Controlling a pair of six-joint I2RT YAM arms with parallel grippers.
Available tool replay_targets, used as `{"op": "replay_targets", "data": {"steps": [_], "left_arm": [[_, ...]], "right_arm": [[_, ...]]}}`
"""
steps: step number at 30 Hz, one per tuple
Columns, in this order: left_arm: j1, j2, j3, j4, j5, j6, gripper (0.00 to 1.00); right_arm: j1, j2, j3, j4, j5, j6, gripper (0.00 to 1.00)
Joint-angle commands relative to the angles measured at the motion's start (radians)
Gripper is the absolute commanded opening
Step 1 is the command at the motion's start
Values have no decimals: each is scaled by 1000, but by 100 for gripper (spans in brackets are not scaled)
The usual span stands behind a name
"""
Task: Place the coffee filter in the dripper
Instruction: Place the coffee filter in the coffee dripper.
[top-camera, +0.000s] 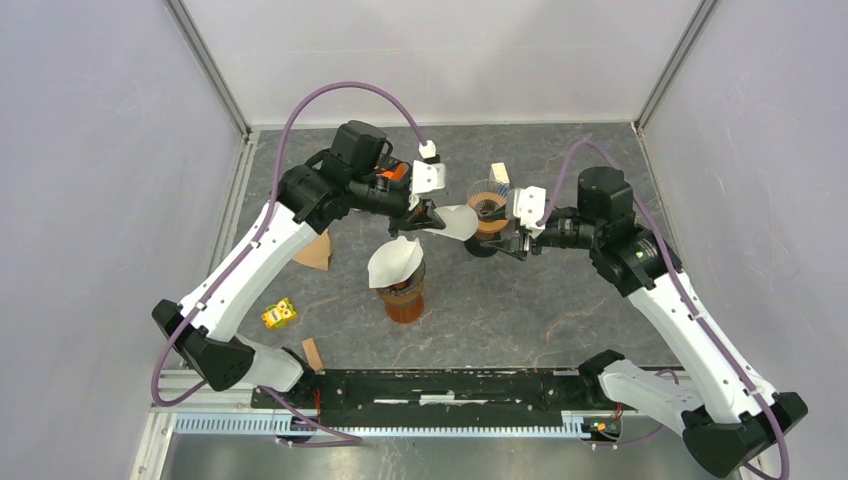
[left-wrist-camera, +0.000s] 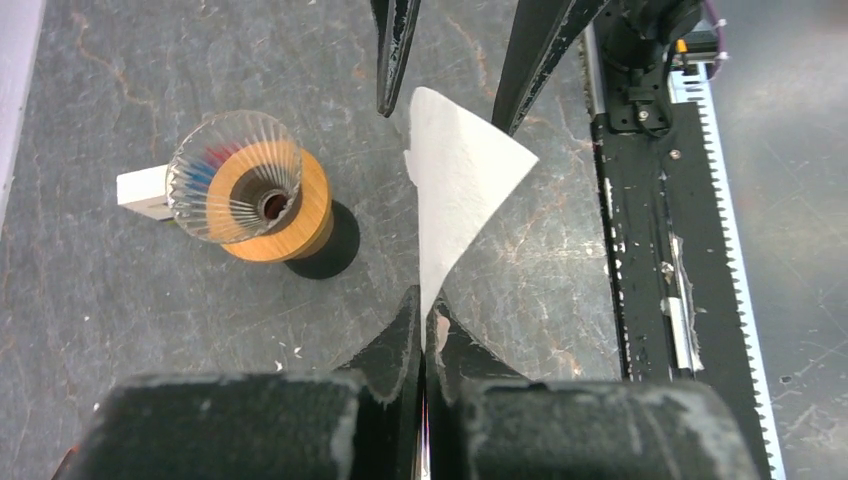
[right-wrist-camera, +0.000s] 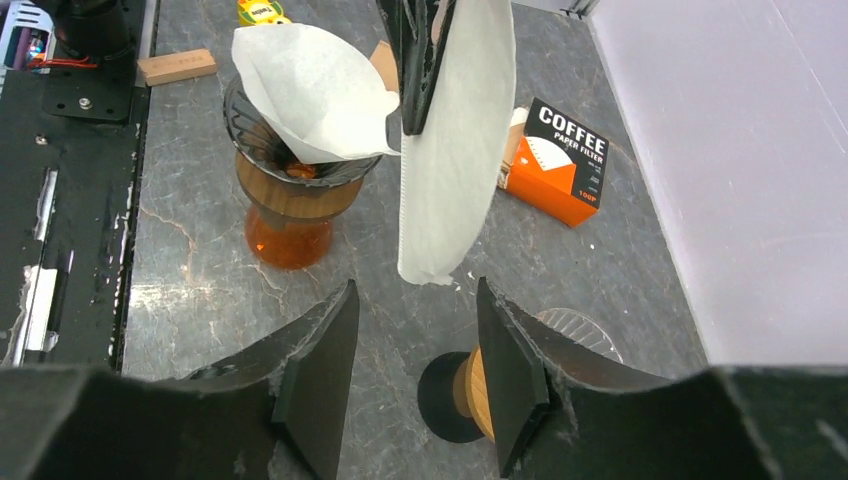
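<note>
1. White paper, the coffee filter (top-camera: 458, 222) hangs pinched in the left gripper (top-camera: 428, 217) above the far half of the worktop (top-camera: 520, 320), close to its middle.
2. The left gripper's fingers (left-wrist-camera: 405, 335) are pressed tight together on the filter's narrow tip. No gap shows between them, and the paper fans out beyond them.
3. The dripper (top-camera: 488, 203) is ribbed clear glass on a round wooden base. It stands upright toward the far edge, a little right of centre. The held filter is not in it and hangs just to its left.
4. The right gripper (top-camera: 510, 245) has its jaws spread wide and grips nothing. It sits just on the near side of the dripper, and in its wrist view the filter's lower edge hangs ahead of the gap, apart from both fingers.
5. An orange carafe (top-camera: 404, 302) at the middle of the worktop carries another dripper, with a second filter (top-camera: 395, 260) sitting open in it.
6. An orange box (right-wrist-camera: 560, 165) marked COFFEE FILTER lies toward the far edge, left of centre.
7. A small white box (top-camera: 499, 173) lies just beyond the dripper, by the far edge.
8. A yellow object (top-camera: 279, 314) lies toward the near-left corner.
</note>
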Motion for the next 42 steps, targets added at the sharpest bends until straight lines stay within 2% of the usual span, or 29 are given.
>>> {"op": "replay_targets", "data": {"steps": [1, 9, 22, 32, 42], "left_arm": [[4, -31, 29, -32, 128, 63, 2], [3, -32, 9, -32, 192, 62, 2], [2, -36, -30, -32, 206, 90, 2], [2, -25, -34, -31, 202, 97, 2], [3, -13, -48, 112, 129, -42, 2]], "right_arm": [[-5, -26, -13, -44, -26, -44, 54], [-5, -13, -18, -58, -52, -56, 47], [-5, -11, -3, -63, -58, -67, 30], [-5, -11, -3, -72, -92, -78, 22], [-5, -27, -17, -102, -124, -115, 15]]}}
